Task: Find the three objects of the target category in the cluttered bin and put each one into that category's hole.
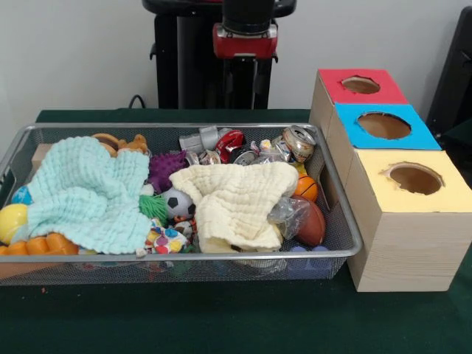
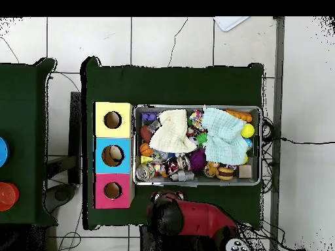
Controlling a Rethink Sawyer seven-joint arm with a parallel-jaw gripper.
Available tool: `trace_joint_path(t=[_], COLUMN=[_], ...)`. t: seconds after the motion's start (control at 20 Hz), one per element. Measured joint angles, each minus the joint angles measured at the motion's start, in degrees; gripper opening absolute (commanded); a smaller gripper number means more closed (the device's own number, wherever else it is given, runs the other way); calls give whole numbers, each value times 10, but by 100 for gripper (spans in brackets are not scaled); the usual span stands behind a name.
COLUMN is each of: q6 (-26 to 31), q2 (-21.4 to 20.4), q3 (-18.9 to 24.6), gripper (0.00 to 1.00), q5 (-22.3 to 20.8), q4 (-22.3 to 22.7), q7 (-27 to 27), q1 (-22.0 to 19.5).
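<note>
Green felt table on pale tiled floor; grey wall behind. Wire-mesh bin, metal-rimmed, long axis running across the table in the front view, parallel to the robot's side. Inside it: mint waffle cloth, cream cloth, crushed cans, balls. One ruffled print piece lies at the bin's near rim between the cloths; others cannot be told. Yellow-topped wooden box, round rough hole, stands just beside the bin's end. Arm drawn back; gripper open.
</note>
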Motion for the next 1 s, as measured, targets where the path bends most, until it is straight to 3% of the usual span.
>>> trace_joint_path(t=[0.35, 0.7, 1.0], q6=[0, 8, 52], q2=[18, 13, -11], q3=[52, 98, 133], gripper=[100, 100, 100], q5=[-53, -64, -64], q4=[-6, -24, -40], q7=[0, 0, 0], q1=[-66, -80, -81])
